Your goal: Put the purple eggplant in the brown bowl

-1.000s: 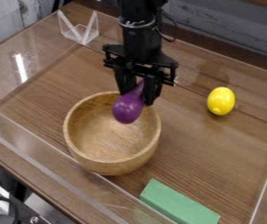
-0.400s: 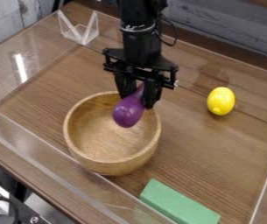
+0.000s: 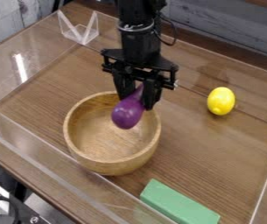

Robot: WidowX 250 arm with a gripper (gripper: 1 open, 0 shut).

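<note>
The purple eggplant (image 3: pixel 126 111) hangs upright over the far rim of the brown bowl (image 3: pixel 94 149), its fat end low inside the bowl's opening. My gripper (image 3: pixel 137 92) points straight down and is shut on the eggplant's upper end, with the black fingers on either side of it. The stem end is hidden between the fingers. Whether the eggplant touches the bowl's floor I cannot tell.
A round yellow lemon (image 3: pixel 221 101) lies on the wooden table to the right. A flat green block (image 3: pixel 179 204) lies near the front edge. Clear acrylic walls (image 3: pixel 31 70) surround the table, and a clear stand (image 3: pixel 80 28) sits at the back left.
</note>
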